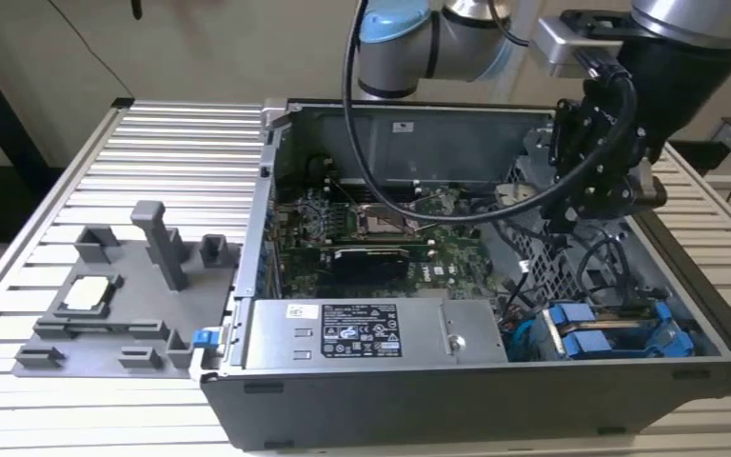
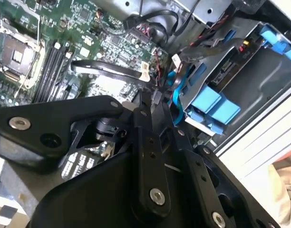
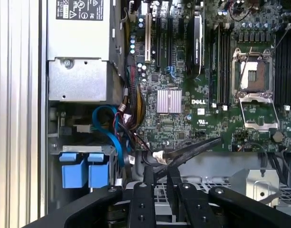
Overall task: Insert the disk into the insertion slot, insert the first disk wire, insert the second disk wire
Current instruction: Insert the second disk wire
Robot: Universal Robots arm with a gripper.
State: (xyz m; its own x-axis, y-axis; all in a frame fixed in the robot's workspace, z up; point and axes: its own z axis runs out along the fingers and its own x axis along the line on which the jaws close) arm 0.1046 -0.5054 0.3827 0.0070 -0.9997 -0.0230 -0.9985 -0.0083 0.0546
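Observation:
The disk's blue carrier ends (image 1: 594,335) (image 2: 213,103) (image 3: 83,169) show at the mouth of the insertion slot (image 1: 677,328) (image 2: 259,78), the grey metal bay in the case's near corner on the exterior view's right. The disk body is mostly hidden inside it. My gripper (image 1: 559,227) (image 2: 150,94) (image 3: 160,167) hangs inside the case, just beyond the bay. Its black fingers are closed on the end of a flat black wire (image 2: 112,70) (image 3: 193,146) with a white tag. A blue wire (image 3: 109,130) (image 2: 176,81) loops beside the bay.
The open computer case (image 1: 264,219) lies on a slatted metal table. The motherboard (image 1: 379,238) (image 3: 183,71) fills its middle, and a grey power-supply box (image 1: 353,333) (image 3: 79,47) lies along the front. A grey fixture plate (image 1: 125,286) sits at the exterior view's left.

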